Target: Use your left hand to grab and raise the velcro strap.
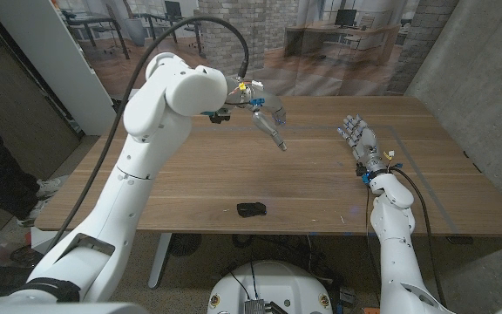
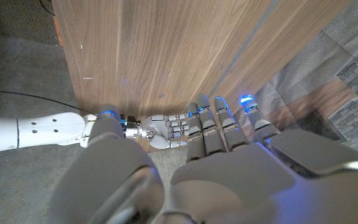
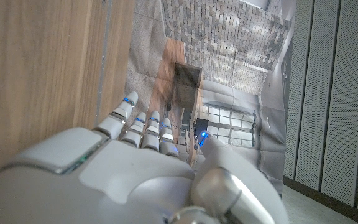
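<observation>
1. The velcro strap (image 1: 252, 209) lies as a small dark piece on the wooden counter (image 1: 190, 183), close to the near edge and about in the middle. Nothing touches it

2. The left robot hand (image 1: 267, 120) is up in the air over the far half of the counter, well apart from the strap. Its fingers are stretched and a little apart, and it holds nothing. I think the reach has not really begun, so the whole way down is where a mistake can come

3. The strap is low and flat. If the fingers come down too steep, they may press on the wood and slide over the strap, or push it instead of getting under it

4. Because the strap is so near the edge, a push toward the robot could send it off the counter to the floor

5. The right robot hand (image 1: 358, 137) stands at the right side of the counter, fingers out, empty. It is away from the strap, so I see little danger of the two arms meeting

6. A thin grip at one end may let the strap slip when it is raised
</observation>
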`<state>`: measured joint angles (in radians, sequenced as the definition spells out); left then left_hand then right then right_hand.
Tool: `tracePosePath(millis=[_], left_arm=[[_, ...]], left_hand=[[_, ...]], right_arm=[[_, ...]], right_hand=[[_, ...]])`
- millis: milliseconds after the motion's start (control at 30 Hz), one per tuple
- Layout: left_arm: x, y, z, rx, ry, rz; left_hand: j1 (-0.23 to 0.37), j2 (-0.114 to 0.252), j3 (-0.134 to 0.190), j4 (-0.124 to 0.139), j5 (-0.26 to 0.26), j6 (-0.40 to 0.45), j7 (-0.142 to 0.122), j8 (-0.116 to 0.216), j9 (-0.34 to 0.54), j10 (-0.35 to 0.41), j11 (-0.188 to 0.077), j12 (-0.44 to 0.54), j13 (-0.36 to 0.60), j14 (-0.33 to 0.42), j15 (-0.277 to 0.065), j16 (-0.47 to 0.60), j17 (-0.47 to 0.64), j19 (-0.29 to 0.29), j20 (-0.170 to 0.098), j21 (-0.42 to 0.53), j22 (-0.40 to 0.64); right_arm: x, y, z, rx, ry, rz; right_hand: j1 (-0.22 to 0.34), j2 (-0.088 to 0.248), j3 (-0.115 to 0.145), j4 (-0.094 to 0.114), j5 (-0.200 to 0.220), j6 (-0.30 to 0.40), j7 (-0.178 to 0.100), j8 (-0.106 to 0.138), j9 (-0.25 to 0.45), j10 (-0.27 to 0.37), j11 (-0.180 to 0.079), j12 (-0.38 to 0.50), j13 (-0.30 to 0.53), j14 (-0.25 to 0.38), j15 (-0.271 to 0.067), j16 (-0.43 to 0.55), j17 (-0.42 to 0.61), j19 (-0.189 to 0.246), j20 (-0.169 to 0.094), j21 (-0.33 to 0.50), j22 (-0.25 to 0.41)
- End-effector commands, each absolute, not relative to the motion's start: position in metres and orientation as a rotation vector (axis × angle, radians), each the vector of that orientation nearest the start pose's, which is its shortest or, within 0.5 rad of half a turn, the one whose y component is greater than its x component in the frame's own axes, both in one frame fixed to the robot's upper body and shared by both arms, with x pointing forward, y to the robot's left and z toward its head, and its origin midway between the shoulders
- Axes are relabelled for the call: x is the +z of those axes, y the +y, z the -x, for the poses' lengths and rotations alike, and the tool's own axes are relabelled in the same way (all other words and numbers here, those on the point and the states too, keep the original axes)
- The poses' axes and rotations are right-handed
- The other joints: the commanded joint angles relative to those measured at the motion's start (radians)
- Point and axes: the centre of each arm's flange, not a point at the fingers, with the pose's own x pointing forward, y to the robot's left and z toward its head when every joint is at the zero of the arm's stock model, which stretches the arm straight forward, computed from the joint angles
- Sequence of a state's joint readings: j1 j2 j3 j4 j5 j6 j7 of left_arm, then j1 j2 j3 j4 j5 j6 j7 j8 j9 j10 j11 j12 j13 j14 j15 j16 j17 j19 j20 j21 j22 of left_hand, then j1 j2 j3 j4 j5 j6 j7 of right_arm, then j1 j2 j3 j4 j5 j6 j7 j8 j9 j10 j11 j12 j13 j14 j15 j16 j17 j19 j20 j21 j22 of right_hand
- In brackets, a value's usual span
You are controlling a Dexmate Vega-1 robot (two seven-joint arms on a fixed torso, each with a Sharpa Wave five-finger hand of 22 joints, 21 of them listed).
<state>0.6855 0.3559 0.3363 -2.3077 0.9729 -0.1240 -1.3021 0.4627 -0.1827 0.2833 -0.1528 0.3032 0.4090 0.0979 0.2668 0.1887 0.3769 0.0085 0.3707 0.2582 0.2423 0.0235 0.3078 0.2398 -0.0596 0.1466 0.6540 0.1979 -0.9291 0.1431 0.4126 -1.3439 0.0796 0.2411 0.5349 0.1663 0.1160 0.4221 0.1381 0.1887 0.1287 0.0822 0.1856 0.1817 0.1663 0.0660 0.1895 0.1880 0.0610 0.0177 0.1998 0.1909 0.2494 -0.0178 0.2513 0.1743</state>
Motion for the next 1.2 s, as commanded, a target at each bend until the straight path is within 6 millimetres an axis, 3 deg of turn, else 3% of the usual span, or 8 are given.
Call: tracePosePath(millis=[33, 133, 667, 1200], left_arm=[[0.139, 0.068, -0.412, -0.439, -0.574, -2.092], [0.138, 0.065, -0.415, -0.445, -0.556, -2.111], [0.136, 0.053, -0.422, -0.488, -0.479, -2.185], [0.131, 0.043, -0.423, -0.537, -0.428, -2.245]], left_hand=[[0.010, 0.001, -0.012, -0.001, 0.005, 0.030, -0.002, 0.010, 0.002, 0.005, -0.001, 0.011, 0.005, 0.001, 0.000, 0.000, 0.005, -0.006, 0.002, -0.001, 0.004], [0.013, 0.003, -0.016, 0.000, 0.006, 0.034, -0.005, 0.008, 0.002, 0.005, -0.004, 0.013, 0.007, -0.004, -0.010, -0.002, 0.006, -0.003, -0.009, -0.001, 0.004], [0.035, 0.013, -0.036, 0.000, 0.012, 0.109, -0.020, 0.017, 0.002, 0.032, -0.021, 0.038, 0.018, -0.003, -0.024, -0.005, 0.009, 0.009, -0.017, -0.001, 0.004], [0.054, 0.015, -0.053, 0.000, 0.017, 0.152, -0.017, 0.015, 0.002, 0.043, -0.021, 0.056, 0.027, 0.004, -0.030, -0.008, 0.010, 0.021, -0.022, -0.001, 0.004]], right_arm=[[-0.064, -0.318, -0.629, 0.159, -0.696, -0.168], [-0.064, -0.318, -0.630, 0.157, -0.697, -0.169], [-0.065, -0.319, -0.633, 0.153, -0.696, -0.176], [-0.066, -0.319, -0.635, 0.148, -0.699, -0.179]], right_hand=[[-0.009, 0.001, -0.004, 0.001, 0.006, 0.006, 0.001, 0.007, 0.002, 0.006, 0.001, 0.008, 0.004, 0.009, 0.003, -0.001, 0.002, 0.009, -0.003, -0.001, 0.004], [-0.010, 0.001, -0.004, 0.001, 0.006, 0.006, 0.001, 0.007, 0.002, 0.005, 0.000, 0.008, 0.004, 0.009, 0.003, -0.002, 0.002, 0.010, -0.003, -0.002, 0.004], [-0.014, -0.001, -0.006, -0.001, 0.008, 0.007, 0.001, 0.007, 0.002, 0.007, 0.001, 0.008, 0.004, 0.010, 0.003, -0.003, 0.001, 0.011, -0.003, -0.005, 0.004], [-0.017, -0.002, -0.008, -0.002, 0.010, 0.009, 0.001, 0.008, 0.002, 0.009, 0.000, 0.008, 0.004, 0.013, 0.004, -0.003, 0.000, 0.013, -0.002, -0.008, 0.004]])
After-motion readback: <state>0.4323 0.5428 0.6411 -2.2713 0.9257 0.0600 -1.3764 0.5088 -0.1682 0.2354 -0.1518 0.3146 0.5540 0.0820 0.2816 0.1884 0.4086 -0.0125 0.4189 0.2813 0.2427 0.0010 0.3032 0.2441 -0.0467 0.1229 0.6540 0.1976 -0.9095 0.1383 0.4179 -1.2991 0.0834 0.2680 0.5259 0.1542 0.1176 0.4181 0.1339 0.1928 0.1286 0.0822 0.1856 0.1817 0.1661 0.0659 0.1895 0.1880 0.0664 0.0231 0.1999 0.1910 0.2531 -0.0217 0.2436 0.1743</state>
